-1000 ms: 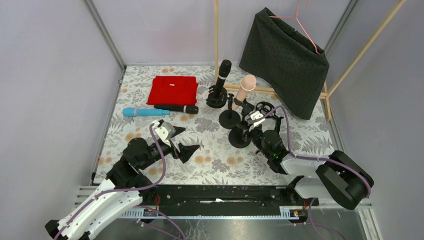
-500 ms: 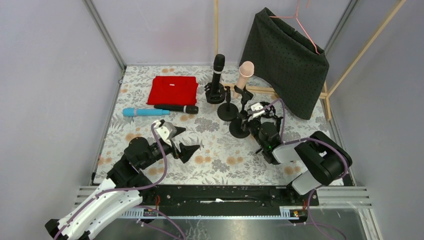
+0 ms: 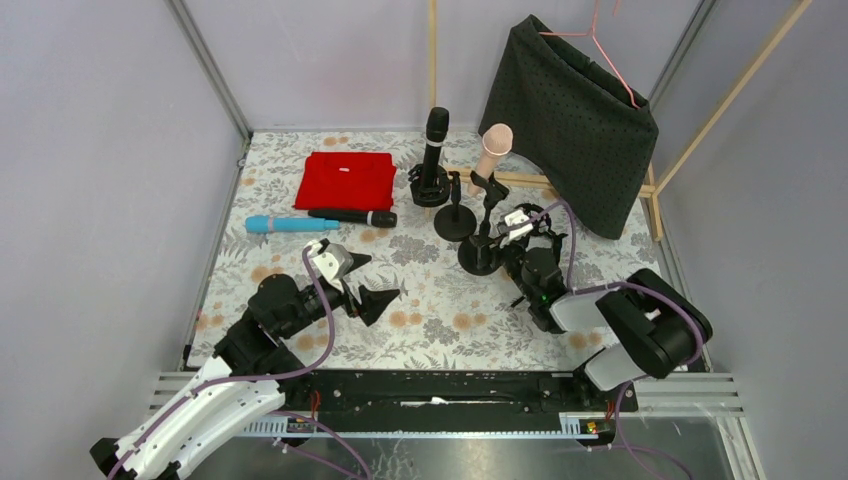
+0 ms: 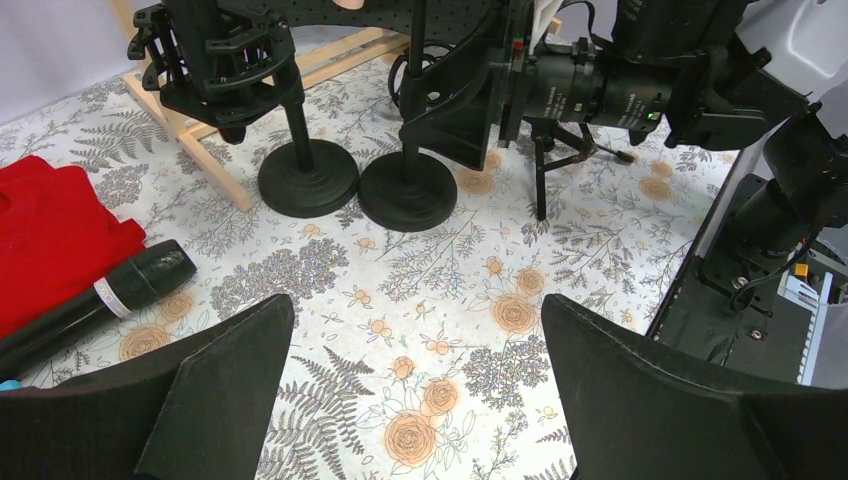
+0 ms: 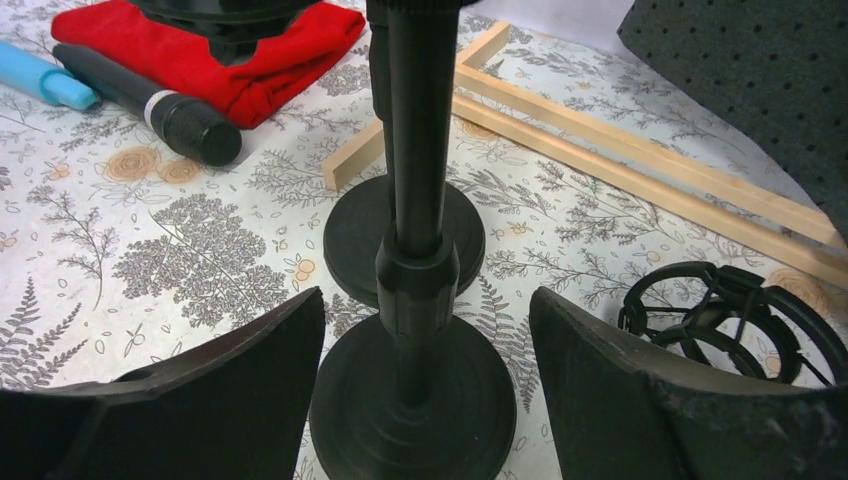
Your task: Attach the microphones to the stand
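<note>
Stand pole (image 5: pixel 412 180) sits between my right gripper's (image 5: pixel 420 310) wide-open, empty fingers, wooden frame (image 5: pixel 600 150) and red cloth (image 5: pixel 250 45) behind; left gripper (image 4: pixel 415 305) gapes empty.

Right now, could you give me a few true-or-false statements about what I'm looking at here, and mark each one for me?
1. The light blue microphone lies on its side. True.
2. Both black ones are upright in holders. False: one black microphone is upright in a holder, and the other black microphone lies flat beside the red cloth.
3. The peach-pink microphone is held up off the surface in a clip. True.
4. The left gripper is holding a microphone. False: it is open with nothing between its fingers.
5. The right gripper has a finger on each side of a stand pole. True.
</note>
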`<state>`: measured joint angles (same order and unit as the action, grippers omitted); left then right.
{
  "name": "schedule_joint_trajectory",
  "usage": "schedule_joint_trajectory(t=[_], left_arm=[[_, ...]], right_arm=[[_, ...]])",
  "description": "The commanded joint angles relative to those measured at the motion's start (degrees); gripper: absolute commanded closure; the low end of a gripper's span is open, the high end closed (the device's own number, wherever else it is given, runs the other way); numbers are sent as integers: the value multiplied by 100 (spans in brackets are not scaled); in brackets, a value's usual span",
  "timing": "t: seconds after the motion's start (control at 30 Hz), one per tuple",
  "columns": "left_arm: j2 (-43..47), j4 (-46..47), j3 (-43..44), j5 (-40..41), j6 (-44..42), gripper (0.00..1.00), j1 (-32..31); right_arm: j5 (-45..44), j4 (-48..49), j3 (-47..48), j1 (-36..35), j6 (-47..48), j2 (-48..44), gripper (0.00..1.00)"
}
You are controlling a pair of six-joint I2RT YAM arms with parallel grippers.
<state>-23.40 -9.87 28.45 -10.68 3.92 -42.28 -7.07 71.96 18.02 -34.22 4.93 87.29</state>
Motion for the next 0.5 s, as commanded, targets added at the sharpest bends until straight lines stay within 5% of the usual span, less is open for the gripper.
schedule_joint_trajectory(t=[0.0,0.47], left_arm=[[-22,143,73,101,-58,1,-1],[-138,140,113,534,162,1,-3]], right_arm=[[-167,-156,-149,29,22,-651,17],[-726,-3930,-201,29,-953,-3706,11]])
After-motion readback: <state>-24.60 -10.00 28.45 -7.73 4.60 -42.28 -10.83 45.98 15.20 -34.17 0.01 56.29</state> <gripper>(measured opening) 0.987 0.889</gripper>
